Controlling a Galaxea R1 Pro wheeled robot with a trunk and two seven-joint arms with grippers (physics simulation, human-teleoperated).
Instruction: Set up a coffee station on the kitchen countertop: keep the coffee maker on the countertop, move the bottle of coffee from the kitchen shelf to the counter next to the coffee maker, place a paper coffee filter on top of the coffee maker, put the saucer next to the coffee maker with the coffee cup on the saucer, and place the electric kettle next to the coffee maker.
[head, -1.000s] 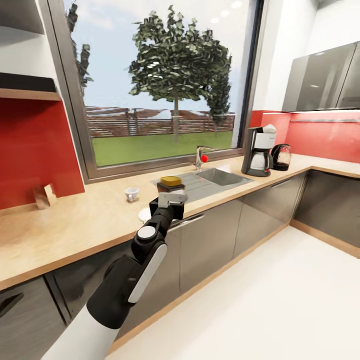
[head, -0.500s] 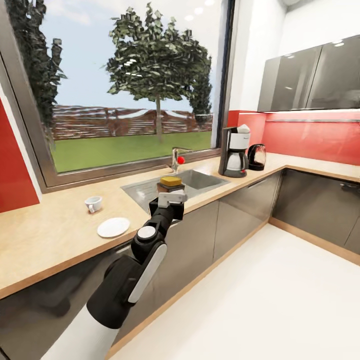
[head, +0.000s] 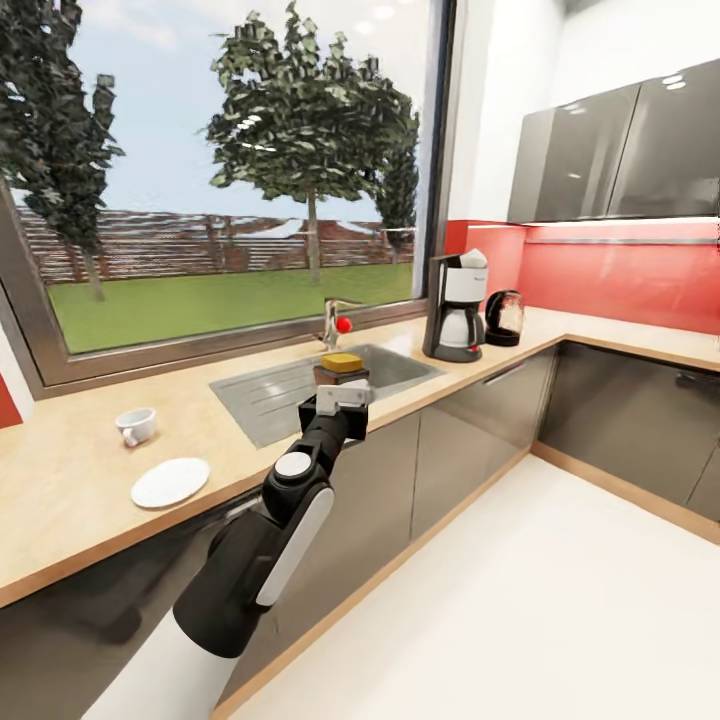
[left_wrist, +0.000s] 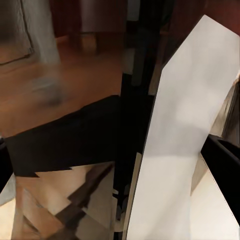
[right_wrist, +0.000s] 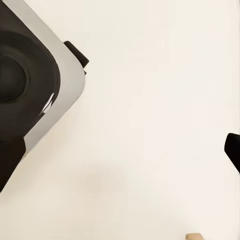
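My left gripper (head: 339, 393) is shut on the bottle of coffee (head: 341, 366), a dark jar with a yellow lid, held up in front of the countertop (head: 80, 500) near the sink. In the left wrist view the jar's white label (left_wrist: 182, 125) shows close up and blurred. The coffee maker (head: 455, 320) stands far right on the worktop with something white on top; whether that is the paper coffee filter I cannot tell. The electric kettle (head: 504, 318) stands just beyond it. The coffee cup (head: 135, 426) and saucer (head: 170, 482) lie apart at the left. My right gripper (right_wrist: 120, 155) is open over the pale floor.
A grey inset sink (head: 300, 392) with a red-knobbed faucet (head: 336, 322) lies behind the held jar. Dark cabinet fronts (head: 470, 430) run below the worktop and turn the corner at the right. White floor (head: 560, 620) spreads to the right. A large window backs the counter.
The whole view has swung right: cup, saucer, sink and coffee maker shifted left in the picture. The left arm with the jar keeps its place in the view.
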